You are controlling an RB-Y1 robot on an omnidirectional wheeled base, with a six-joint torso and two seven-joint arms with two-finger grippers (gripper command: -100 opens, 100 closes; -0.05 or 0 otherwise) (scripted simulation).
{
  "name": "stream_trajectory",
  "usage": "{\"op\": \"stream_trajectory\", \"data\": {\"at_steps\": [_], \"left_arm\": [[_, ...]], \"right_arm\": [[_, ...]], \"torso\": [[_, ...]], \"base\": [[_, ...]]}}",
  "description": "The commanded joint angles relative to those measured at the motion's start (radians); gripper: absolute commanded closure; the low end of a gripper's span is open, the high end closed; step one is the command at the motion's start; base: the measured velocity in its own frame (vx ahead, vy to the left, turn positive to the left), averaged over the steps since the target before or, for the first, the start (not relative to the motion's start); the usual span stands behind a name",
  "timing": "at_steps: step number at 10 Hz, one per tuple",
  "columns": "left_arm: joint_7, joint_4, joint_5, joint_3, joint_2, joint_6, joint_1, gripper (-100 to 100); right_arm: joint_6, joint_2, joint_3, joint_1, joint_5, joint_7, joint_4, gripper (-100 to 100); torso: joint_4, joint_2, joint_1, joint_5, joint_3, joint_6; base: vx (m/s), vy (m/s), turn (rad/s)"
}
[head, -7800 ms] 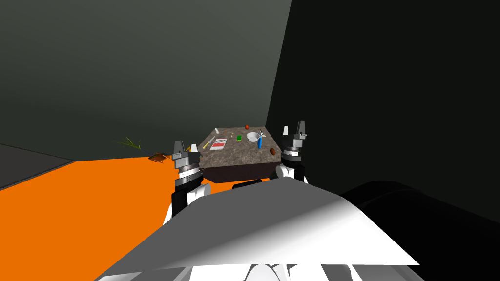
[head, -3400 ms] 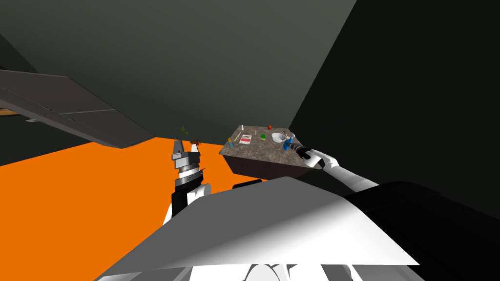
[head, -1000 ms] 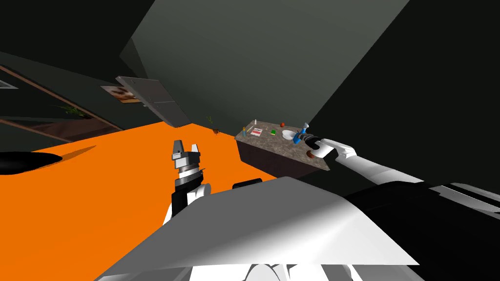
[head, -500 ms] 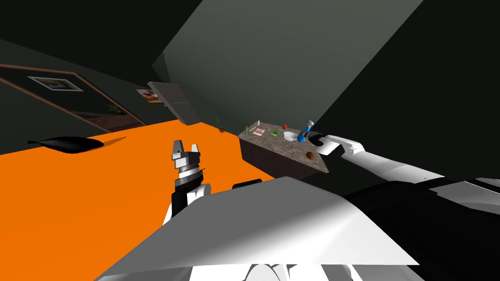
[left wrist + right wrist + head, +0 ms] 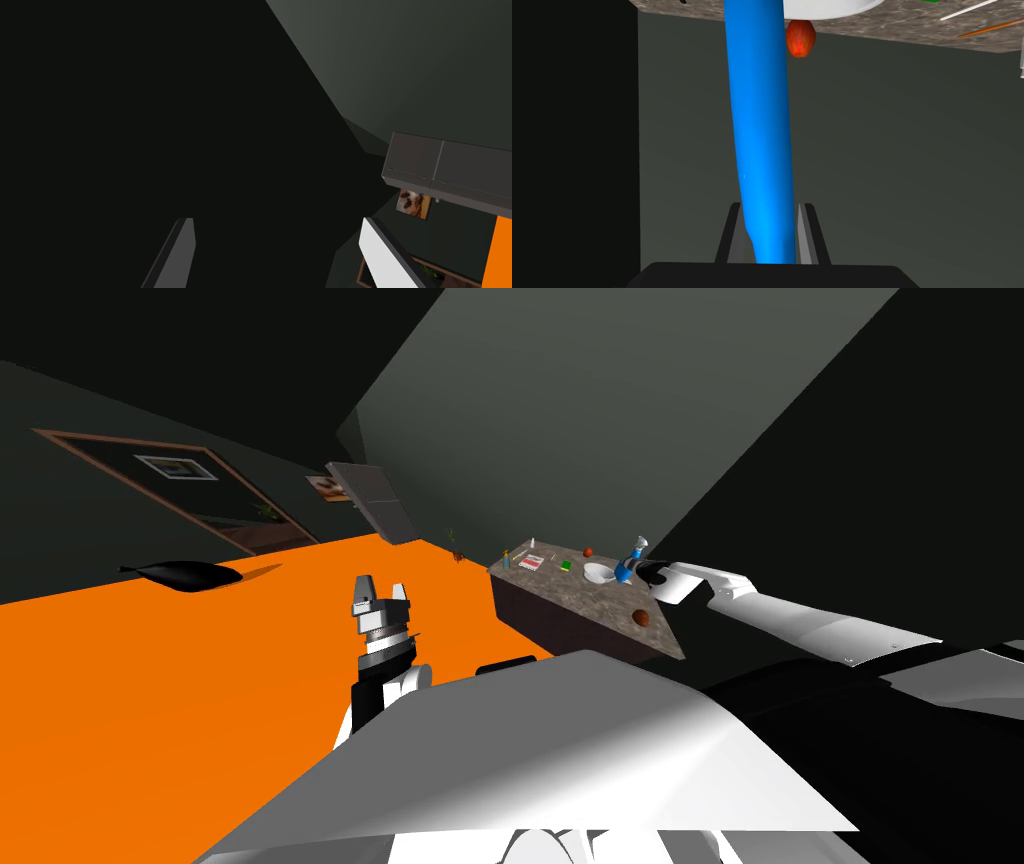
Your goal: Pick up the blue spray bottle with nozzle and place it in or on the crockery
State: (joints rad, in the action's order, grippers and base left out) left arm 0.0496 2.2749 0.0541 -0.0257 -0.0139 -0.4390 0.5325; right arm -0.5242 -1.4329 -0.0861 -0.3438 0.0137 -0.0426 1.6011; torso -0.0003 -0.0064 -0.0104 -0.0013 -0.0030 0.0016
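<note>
Two fingers [image 5: 803, 235] of my right tool [image 5: 771, 207] clamp the blue spray bottle [image 5: 759, 125], held above the tabletop [image 5: 590, 603] just beside the white bowl [image 5: 598, 574], presumably ready for lowering in; left tool [image 5: 380, 591] idle, fingers apart.

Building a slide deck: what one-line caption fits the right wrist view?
Right gripper shut on the blue spray bottle, white bowl and red fruit beyond.
</note>
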Motion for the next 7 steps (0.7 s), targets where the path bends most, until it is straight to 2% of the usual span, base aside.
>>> {"op": "stream_trajectory", "data": {"at_steps": [1,7], "left_arm": [[0.0,0.0,0.0,0.0,0.0,0.0,0.0,0],[0.0,0.0,0.0,0.0,0.0,0.0,0.0,0]], "right_arm": [[-0.02,-0.029,0.013,-0.007,-0.044,0.014,-0.011,100],[-0.073,-0.128,0.06,-0.027,-0.201,0.058,-0.051,100]], "torso": [[0.0,0.0,0.0,0.0,0.0,0.0],[0.0,-0.002,0.002,0.0,-0.001,0.001]], "base": [[0.097,-0.098,0.085],[0.094,-0.076,0.097]]}}
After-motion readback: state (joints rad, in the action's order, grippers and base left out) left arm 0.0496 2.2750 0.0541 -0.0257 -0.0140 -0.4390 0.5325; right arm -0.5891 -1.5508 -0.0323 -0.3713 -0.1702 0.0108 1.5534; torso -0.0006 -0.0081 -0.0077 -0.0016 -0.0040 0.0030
